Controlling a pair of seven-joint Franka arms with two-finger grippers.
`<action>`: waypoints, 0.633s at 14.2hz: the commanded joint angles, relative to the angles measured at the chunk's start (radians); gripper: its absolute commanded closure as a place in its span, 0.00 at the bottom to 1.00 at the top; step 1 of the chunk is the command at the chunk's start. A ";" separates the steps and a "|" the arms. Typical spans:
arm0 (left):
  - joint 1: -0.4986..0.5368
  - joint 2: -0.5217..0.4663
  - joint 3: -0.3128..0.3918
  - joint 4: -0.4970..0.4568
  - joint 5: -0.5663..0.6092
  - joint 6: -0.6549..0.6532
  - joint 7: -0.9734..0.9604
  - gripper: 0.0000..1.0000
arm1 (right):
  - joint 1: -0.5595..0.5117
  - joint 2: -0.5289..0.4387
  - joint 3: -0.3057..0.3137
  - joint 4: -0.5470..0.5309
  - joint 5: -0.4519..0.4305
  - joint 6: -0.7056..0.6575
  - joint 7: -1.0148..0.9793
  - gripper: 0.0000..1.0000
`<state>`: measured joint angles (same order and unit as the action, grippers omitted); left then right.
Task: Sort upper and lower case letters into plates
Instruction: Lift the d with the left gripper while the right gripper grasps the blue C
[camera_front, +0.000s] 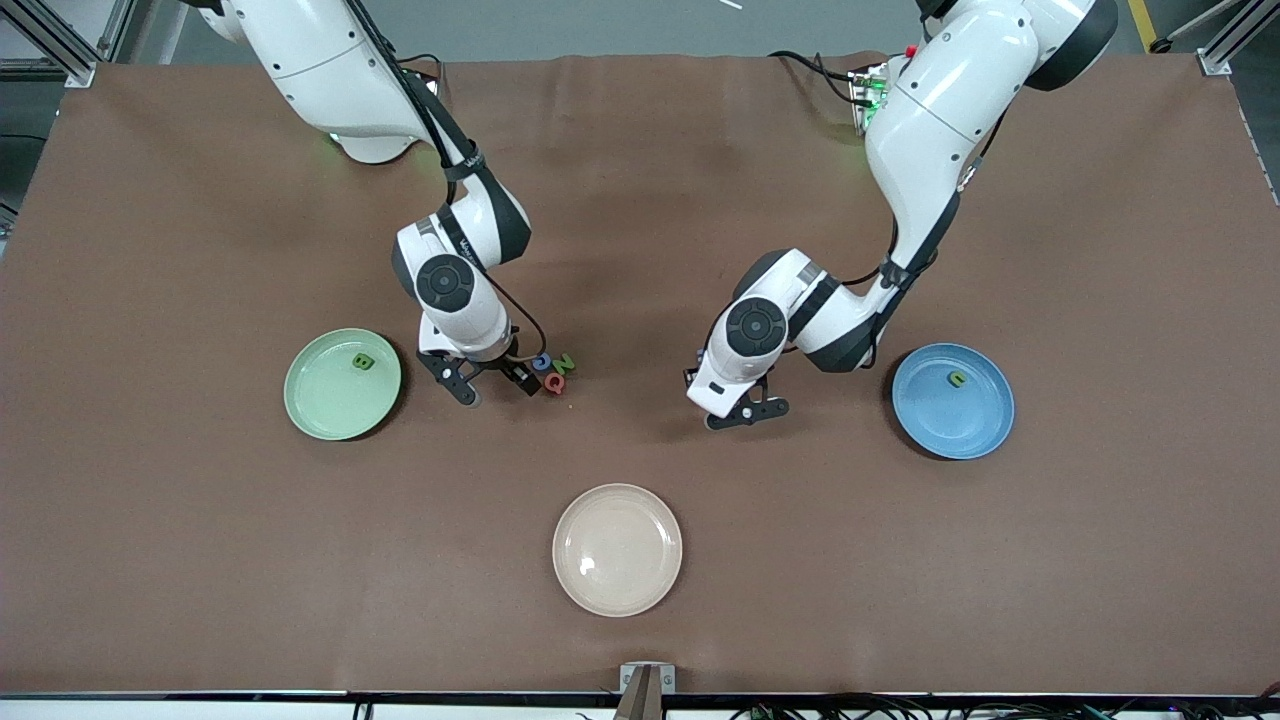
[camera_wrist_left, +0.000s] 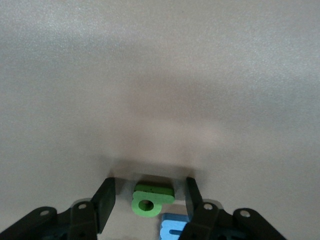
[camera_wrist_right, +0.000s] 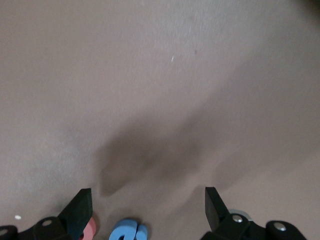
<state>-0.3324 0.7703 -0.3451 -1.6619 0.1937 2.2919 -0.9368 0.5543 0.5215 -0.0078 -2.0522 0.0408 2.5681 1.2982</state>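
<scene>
Hanging low over the brown table, the left gripper has its two fingers part way apart and is holding nothing. A small green letter lies flat on the table right in the gap between them. There is a little space on each side of it, so the fingers are not touching it. The letter has a round hole in it, and its wide side seems to run from one finger to the other. I think the fingers only need to go straight down and squeeze. A blue letter lies just beside the green one, closer in to the gripper's body, and a finger could bump it.

From the front, the left gripper hides these letters under itself. The blue plate sits beside it, toward the left arm's end of the table, with one green letter in it. So the left arm looks like the closer one for this job.

The right gripper is wide open and empty, low over the table. The blue G and the pink Q lie close under its wrist, not between its fingers. The mint plate with the green B is just beside it. The cream plate has nothing in it
</scene>
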 joint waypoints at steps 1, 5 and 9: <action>-0.013 -0.005 0.006 -0.010 0.018 -0.008 -0.025 0.46 | 0.038 0.023 -0.012 -0.005 -0.001 0.046 0.053 0.01; -0.013 -0.003 0.006 -0.010 0.018 -0.008 -0.025 0.66 | 0.062 0.031 -0.012 -0.005 -0.001 0.046 0.075 0.01; -0.013 -0.003 0.006 -0.010 0.018 -0.008 -0.013 0.74 | 0.050 0.026 -0.012 -0.002 -0.001 0.032 0.069 0.02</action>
<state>-0.3364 0.7672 -0.3476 -1.6580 0.1938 2.2918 -0.9372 0.5997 0.5414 -0.0107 -2.0525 0.0407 2.6033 1.3525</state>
